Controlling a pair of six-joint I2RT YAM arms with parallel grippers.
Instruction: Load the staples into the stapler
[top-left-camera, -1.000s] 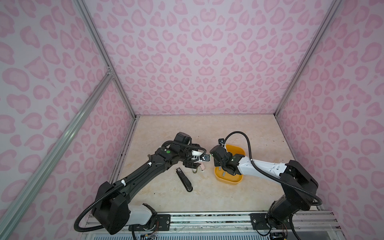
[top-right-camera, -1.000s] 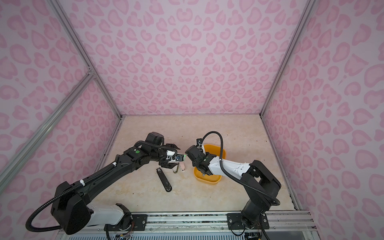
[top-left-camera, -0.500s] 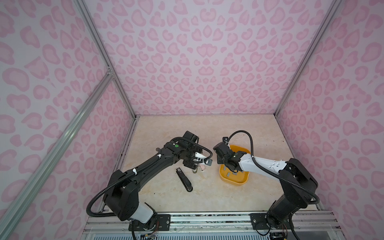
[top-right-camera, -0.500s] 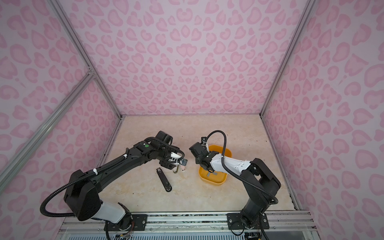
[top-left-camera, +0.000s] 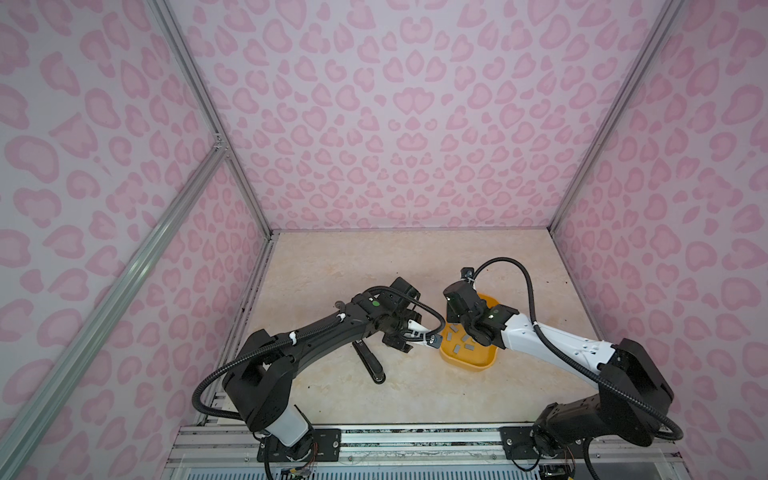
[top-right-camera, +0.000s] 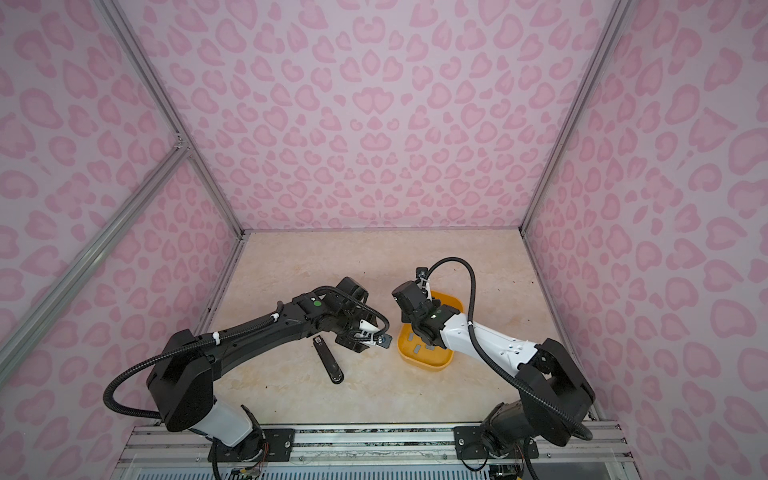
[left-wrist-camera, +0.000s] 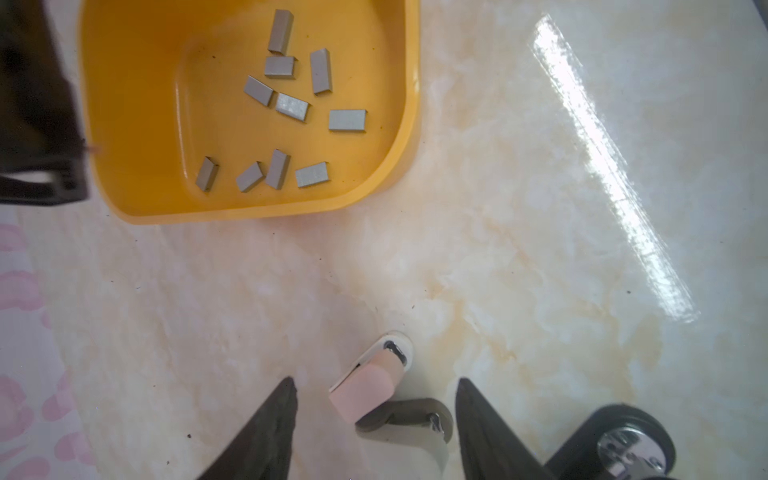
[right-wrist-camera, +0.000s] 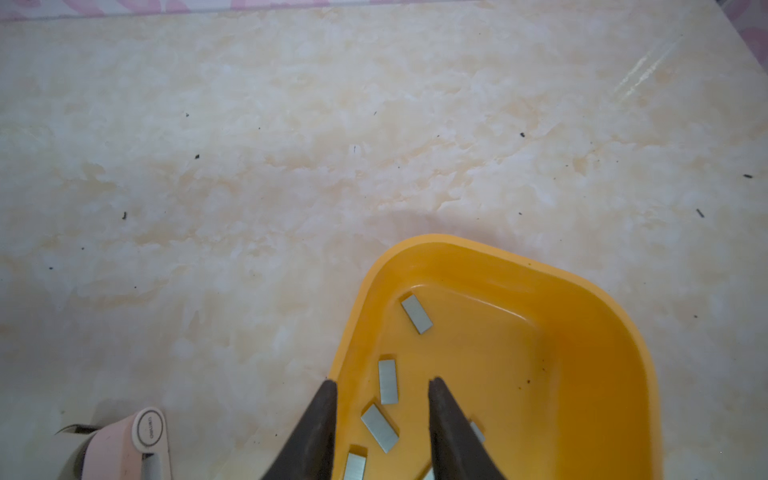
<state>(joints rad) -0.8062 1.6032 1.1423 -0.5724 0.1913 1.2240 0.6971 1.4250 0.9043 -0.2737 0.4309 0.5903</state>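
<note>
Grey staples (left-wrist-camera: 293, 107) lie flat in the yellow tray (left-wrist-camera: 257, 212) right of centre, long axes pointing every way. The right pincer (right-wrist-camera: 382, 380) hovers above them, jaws apart, empty; the left pincer (left-wrist-camera: 376, 380), jaws wide, straddles the pink stapler (left-wrist-camera: 365, 390) without gripping it.

The staples (left-wrist-camera: 291, 106) lie in the tray (left-wrist-camera: 410, 104), right of centre on the table (top-left-camera: 415, 266). The first stapler (left-wrist-camera: 370, 386) lies just left of the tray, and the second stapler (top-left-camera: 368, 363) lies further left and nearer.

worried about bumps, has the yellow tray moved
Yes: the yellow tray slid slightly right in both top views, away from the black stapler, which stayed put.
</note>
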